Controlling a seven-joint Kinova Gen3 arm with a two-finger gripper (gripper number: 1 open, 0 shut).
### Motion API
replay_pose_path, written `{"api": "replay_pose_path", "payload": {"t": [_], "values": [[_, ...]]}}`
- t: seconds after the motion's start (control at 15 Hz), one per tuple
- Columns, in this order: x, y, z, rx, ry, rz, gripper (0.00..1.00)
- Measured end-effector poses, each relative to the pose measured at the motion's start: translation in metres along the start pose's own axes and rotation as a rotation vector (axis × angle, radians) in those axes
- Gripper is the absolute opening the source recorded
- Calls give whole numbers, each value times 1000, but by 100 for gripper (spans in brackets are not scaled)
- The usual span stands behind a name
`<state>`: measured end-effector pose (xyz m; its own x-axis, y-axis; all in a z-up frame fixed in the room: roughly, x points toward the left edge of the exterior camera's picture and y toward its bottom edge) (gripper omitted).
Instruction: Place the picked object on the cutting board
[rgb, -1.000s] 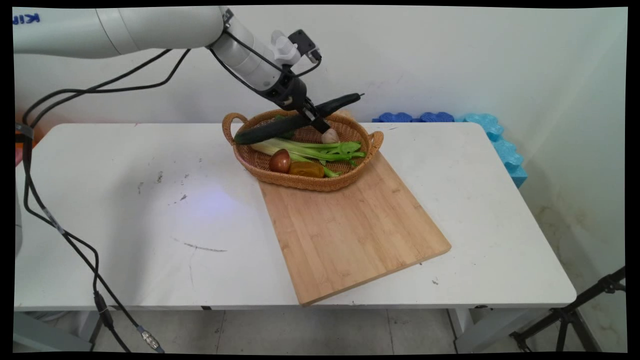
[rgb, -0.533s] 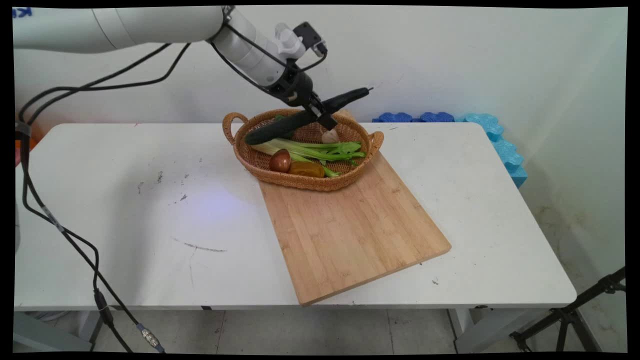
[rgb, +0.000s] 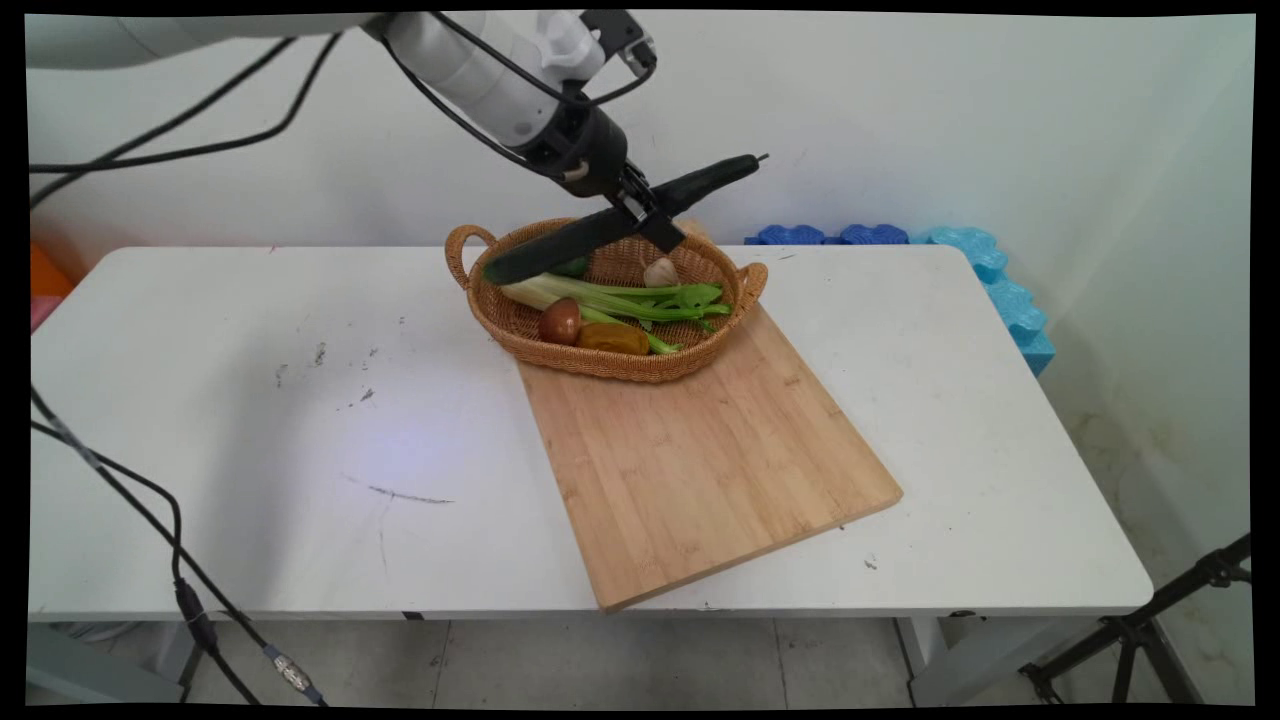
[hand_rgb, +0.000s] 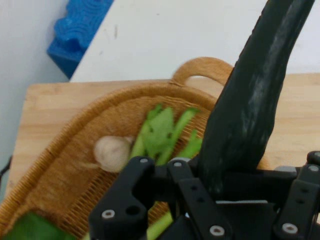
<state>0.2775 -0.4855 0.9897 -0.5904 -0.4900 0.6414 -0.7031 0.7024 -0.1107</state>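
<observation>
Gripping a long dark-green cucumber (rgb: 610, 213), the gripper (rgb: 632, 207) has its fingers pinching it near mid-length, above the basket (rgb: 600, 355). Cucumber is clear of the basket, tilted: its left end low over the basket's back-left rim, its right, stalk end high vs. the wall. Hand view shows the same cucumber (hand_rgb: 250, 100) running up from btwn the black linkage.

Basket is oval wicker w/ two loop handles, sitting at the back of the tabletop (rgb: 250, 420), its front-right part resting on the far corner of a wooden cutting board (rgb: 700, 460). Inside: celery (rgb: 620, 298) lying lengthwise, a pale garlic bulb (rgb: 660, 271) just behind it, a brown-red onion (rgb: 560, 321) and a yellow-brown lump (rgb: 613, 338) (can't tell what) at the front. Something green (rgb: 570, 267) shows under the cucumber's low end.

Blue foam mats (rgb: 960, 265) stand behind the tabletop's right rear corner. A black tripod leg (rgb: 1140, 625) is on the floor at lower right.
</observation>
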Motion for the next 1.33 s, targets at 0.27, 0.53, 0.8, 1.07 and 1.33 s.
{"api": "replay_pose_path", "payload": {"t": [0.27,0.53,0.8,1.07,1.33], "values": [[-5,44,-35,-38,-39,5,0],[-15,87,-52,-69,-88,-14,0],[-30,131,-51,-90,-142,-40,0],[-44,158,-28,-85,-184,-56,0],[-52,174,8,-74,-212,-61,0]]}}
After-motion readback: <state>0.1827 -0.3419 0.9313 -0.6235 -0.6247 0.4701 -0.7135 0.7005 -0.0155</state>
